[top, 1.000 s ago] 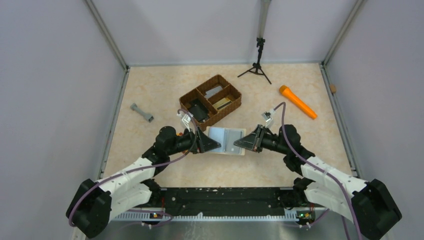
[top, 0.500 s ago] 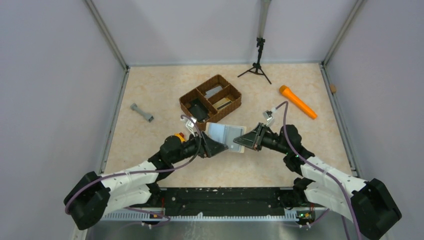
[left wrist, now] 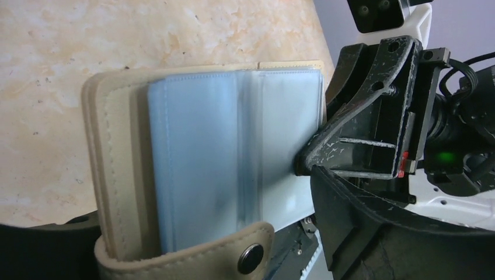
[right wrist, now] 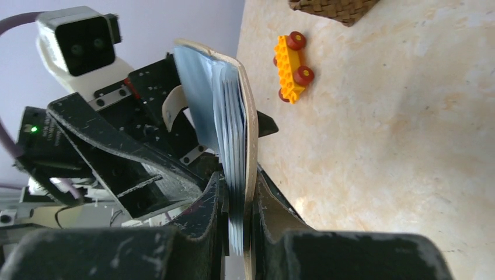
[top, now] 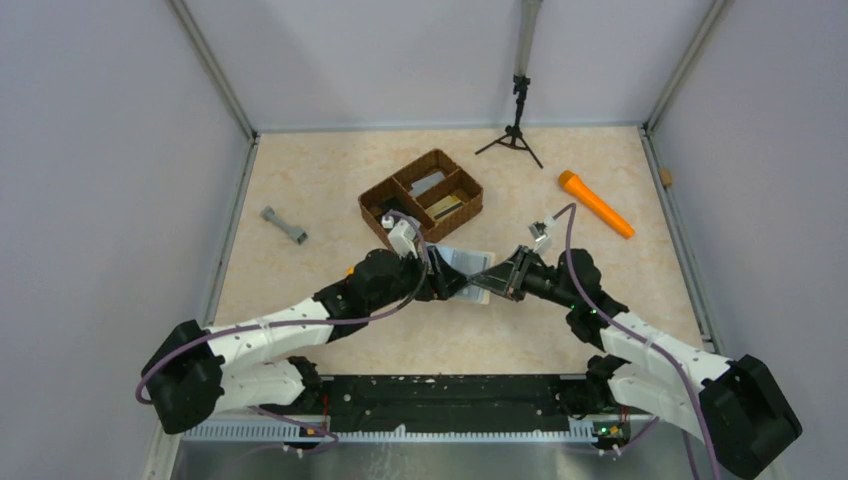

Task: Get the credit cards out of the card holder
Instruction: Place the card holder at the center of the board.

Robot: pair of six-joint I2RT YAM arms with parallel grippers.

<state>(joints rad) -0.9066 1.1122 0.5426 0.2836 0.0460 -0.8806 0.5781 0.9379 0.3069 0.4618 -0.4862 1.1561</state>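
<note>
Change: the left gripper point(top: 440, 276) is moved a little further in at the left edge of the card holder point(top: 462, 262). The holder, spread flat a second ago, is still held roughly flat.
Meaning for the task: the sleeves are judged to be offered to the left gripper for a pick. No card is seen drawn out yet.
Right gripper point(right wrist: 236, 205): clenched on the holder's lower edge, cover and sleeves pinched together.
Left gripper: jaws spread wide with the holder between them; no grip is seen.
Holder's place: held between the two grippers, above the desk point(top: 300, 180).
Left wrist view only: pale blue sleeves are fanned open and the stud point(left wrist: 251, 258) is shown; no card can be made out inside.
Right wrist view only: an orange toy brick point(right wrist: 292, 67) is shown on the desk beyond the holder.
Top view only: the credit cards point(top: 446, 207), one tan and one greyish, are taken to lie in tray compartments.
</note>
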